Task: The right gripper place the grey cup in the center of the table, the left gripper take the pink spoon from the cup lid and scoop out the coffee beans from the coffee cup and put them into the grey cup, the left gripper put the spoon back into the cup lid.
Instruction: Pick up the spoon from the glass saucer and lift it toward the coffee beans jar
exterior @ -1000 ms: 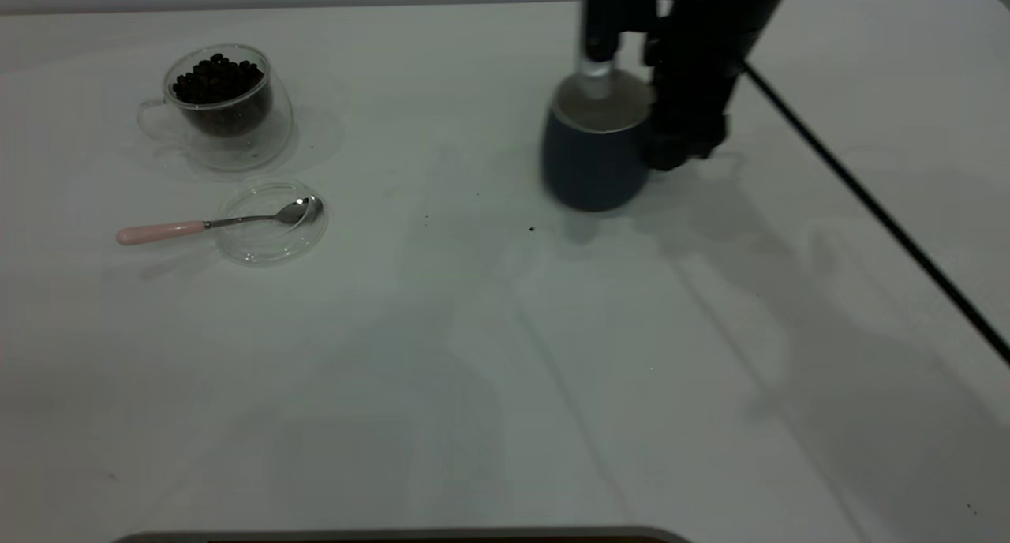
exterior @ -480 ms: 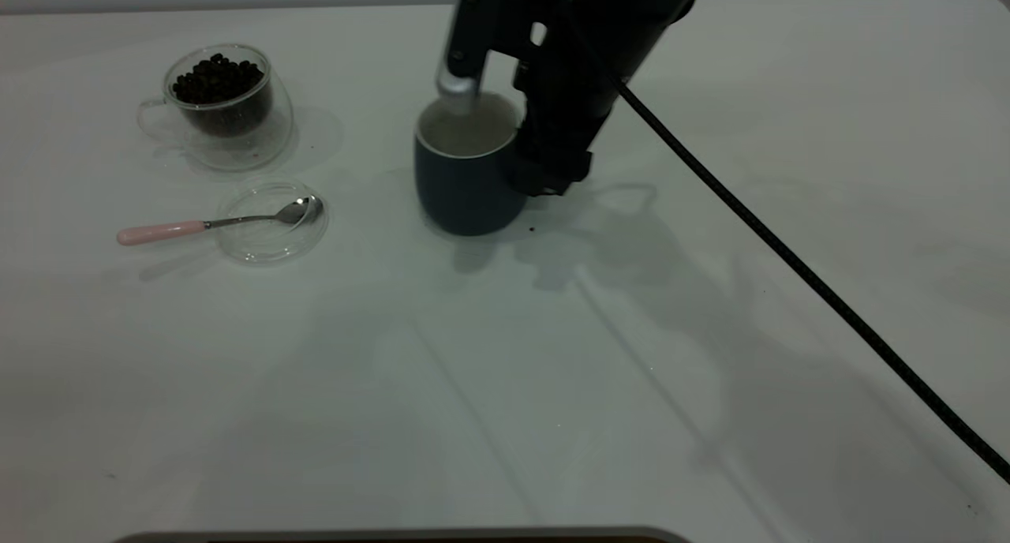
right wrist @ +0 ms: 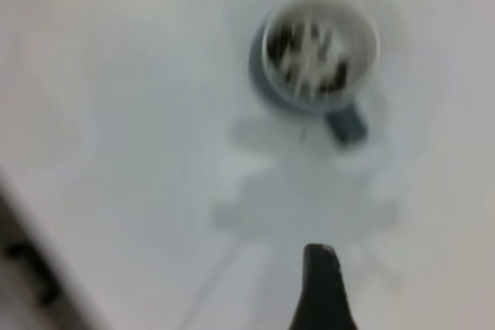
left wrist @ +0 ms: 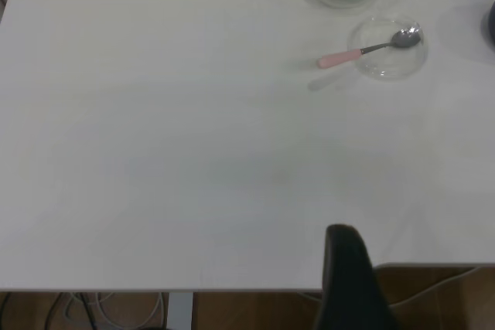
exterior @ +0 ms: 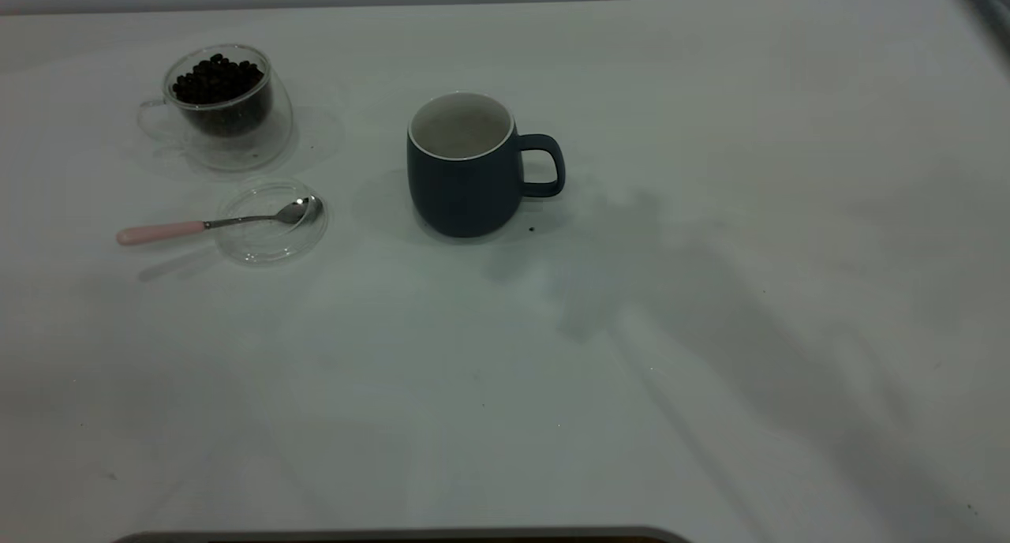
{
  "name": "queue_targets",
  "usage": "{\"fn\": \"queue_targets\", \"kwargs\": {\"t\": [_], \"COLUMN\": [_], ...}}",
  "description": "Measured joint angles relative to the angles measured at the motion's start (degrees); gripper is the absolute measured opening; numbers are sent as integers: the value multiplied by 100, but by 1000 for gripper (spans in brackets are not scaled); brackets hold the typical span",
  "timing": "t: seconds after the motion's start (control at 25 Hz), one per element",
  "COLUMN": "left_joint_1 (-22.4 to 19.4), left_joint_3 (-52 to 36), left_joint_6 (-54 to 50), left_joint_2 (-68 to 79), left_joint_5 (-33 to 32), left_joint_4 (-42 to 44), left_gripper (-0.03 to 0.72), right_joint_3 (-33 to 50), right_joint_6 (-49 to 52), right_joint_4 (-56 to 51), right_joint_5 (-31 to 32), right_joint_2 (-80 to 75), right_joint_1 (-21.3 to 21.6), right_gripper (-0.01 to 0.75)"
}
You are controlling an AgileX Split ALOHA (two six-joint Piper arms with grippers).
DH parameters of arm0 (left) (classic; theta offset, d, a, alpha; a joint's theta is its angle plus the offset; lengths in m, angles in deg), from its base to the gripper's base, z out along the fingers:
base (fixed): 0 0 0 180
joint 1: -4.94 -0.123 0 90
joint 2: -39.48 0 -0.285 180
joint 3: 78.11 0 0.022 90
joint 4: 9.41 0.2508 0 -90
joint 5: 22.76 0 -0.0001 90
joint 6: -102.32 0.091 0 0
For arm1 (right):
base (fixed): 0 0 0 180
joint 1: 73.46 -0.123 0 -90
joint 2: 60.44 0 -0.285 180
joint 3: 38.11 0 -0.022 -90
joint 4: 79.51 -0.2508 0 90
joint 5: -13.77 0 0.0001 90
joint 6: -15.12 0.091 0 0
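One matte rounded grey cup [exterior: 461, 180], upright.

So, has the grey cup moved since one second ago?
Yes. The grey cup has moved left, closer to the cup lid, which lies in the same spot; it now stands alone.

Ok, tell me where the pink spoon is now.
In the exterior view, the pink spoon lies at the table's left, its bowl in the cup lid, in front of the coffee cup.
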Motion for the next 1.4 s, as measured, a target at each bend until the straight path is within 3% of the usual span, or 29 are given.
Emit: {"fn": "queue_targets", "kwargs": {"t": [0.12, 0.24, 0.68, 0.96, 1.08, 1.4], "left_joint_1": [0, 0, 0, 0, 0, 0], "left_joint_3": [0, 0, 0, 0, 0, 0], "left_joint_6": [0, 0, 0, -4, -4, -15], "left_joint_2": [0, 0, 0, 0, 0, 0], "left_joint_5": [0, 0, 0, 0, 0, 0], "left_joint_4": [0, 0, 0, 0, 0, 0], "left_gripper": [513, 513, 513, 513, 513, 513], "right_joint_3": [122, 670, 3532, 5046, 5270, 5302], "right_joint_6": [746, 1175, 1538, 2237, 2563, 2665], "right_joint_4": [174, 268, 484, 497, 522, 1102], "right_joint_5": [966, 1267, 1380, 1020, 1346, 1386], "right_joint_2": [824, 1672, 5948, 8777, 9394, 9764], "right_joint_1": [11, 11, 11, 27, 328, 1788], "right_gripper": [594, 594, 591, 591, 591, 591]}}
